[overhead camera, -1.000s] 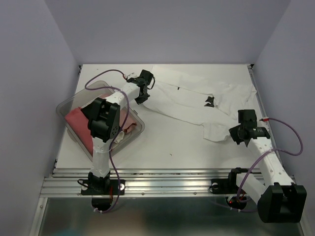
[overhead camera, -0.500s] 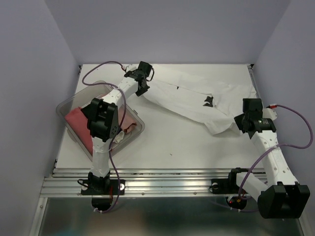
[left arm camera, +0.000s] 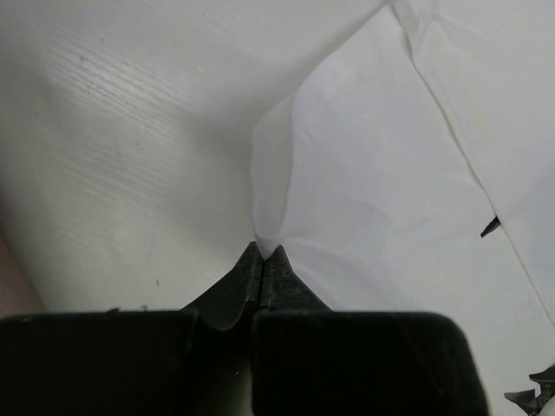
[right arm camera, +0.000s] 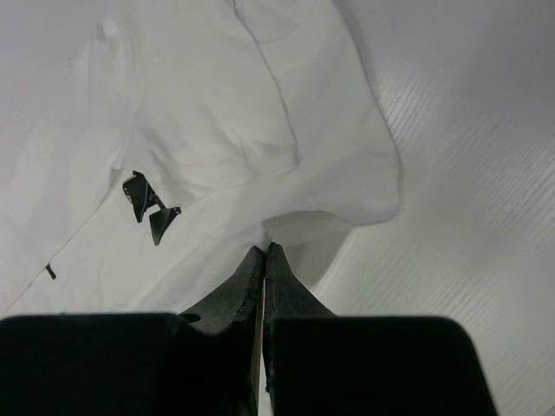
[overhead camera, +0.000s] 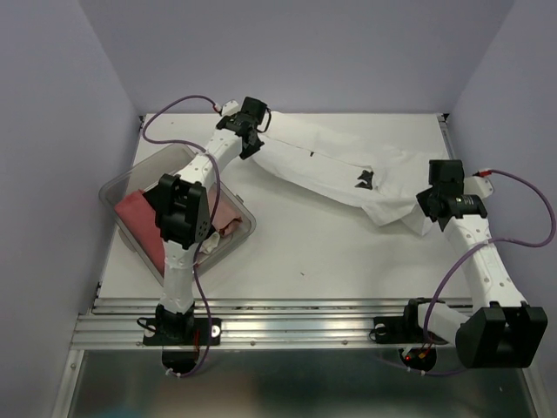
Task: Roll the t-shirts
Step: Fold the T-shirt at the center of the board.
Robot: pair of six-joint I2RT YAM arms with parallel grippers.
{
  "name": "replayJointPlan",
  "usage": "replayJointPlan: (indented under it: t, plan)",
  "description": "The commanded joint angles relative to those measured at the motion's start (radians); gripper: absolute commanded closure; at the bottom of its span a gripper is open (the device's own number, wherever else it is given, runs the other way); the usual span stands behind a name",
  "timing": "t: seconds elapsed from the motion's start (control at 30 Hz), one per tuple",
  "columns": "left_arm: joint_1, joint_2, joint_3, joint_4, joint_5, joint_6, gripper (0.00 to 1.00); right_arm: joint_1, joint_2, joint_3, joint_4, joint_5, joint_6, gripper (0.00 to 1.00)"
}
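Note:
The white t-shirt lies stretched across the back of the table, with a small dark label. My left gripper is shut on its far left edge; the left wrist view shows the cloth pinched at the fingertips. My right gripper is shut on the shirt's right edge; the right wrist view shows the cloth and the label ahead of the closed tips. A salmon-pink shirt lies in the tub.
A clear plastic tub stands at the left of the table, under the left arm. The white table surface is walled by lilac panels at the back and sides. A metal rail runs along the near edge.
Both grippers moved toward the back of the table, dragging the white shirt with them. The shirt is now pulled into a longer, narrower band.

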Motion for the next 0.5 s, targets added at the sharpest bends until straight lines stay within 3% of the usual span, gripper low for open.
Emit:
replayJointPlan:
  t: [0.0,0.47]
  plan:
    - [0.007,0.032,0.068,-0.027,-0.024,0.026,1.00,-0.015,0.015,0.059,0.065,0.069,-0.019,0.99]
    - [0.010,0.156,0.220,0.025,-0.058,0.087,1.00,-0.046,0.158,0.116,0.183,0.090,-0.089,0.99]
